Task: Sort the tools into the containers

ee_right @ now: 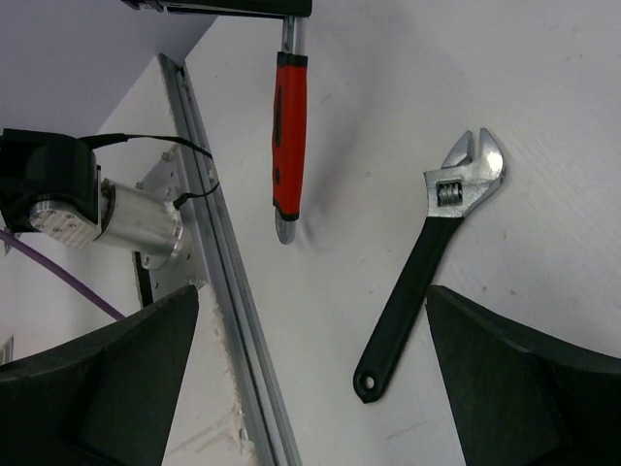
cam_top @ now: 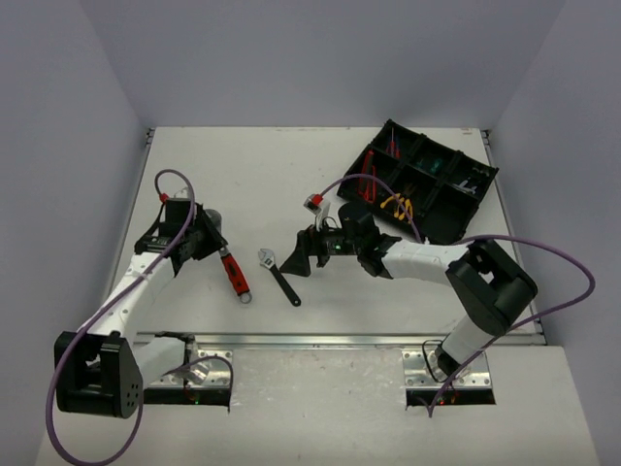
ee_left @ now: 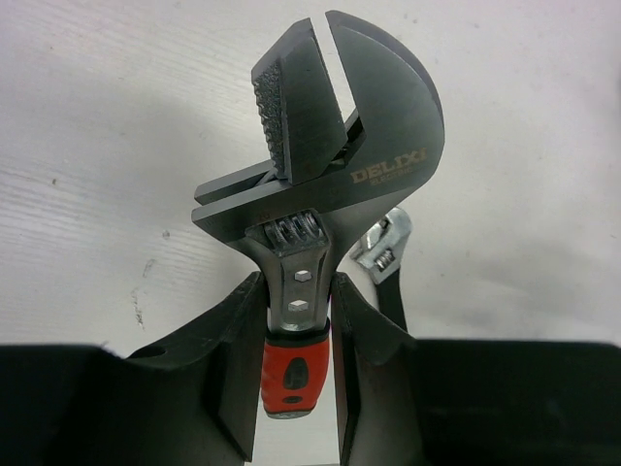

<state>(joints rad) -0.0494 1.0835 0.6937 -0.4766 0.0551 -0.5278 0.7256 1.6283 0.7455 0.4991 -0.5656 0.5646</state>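
My left gripper (cam_top: pixel 210 239) is shut on a red-handled adjustable wrench (cam_top: pixel 232 276), gripping its neck just above the red grip. In the left wrist view (ee_left: pixel 296 303) the wrench (ee_left: pixel 335 165) points its dark head away from me, above the table. The red handle also shows in the right wrist view (ee_right: pixel 289 146). A black-handled adjustable wrench (cam_top: pixel 281 280) lies flat on the table. My right gripper (cam_top: pixel 297 254) is open and empty, hovering just right of its silver head; in the right wrist view (ee_right: pixel 320 374) that wrench (ee_right: pixel 427 262) lies between the spread fingers. The black organiser tray (cam_top: pixel 482 175) stands at the far right.
The tray holds yellow pliers (cam_top: pixel 395 205), red tools (cam_top: pixel 367 184) and a green item (cam_top: pixel 433 165). A metal rail (ee_right: pixel 223 291) runs along the table's near edge. The left arm's base motor (ee_right: pixel 97 209) sits on my side of the rail.
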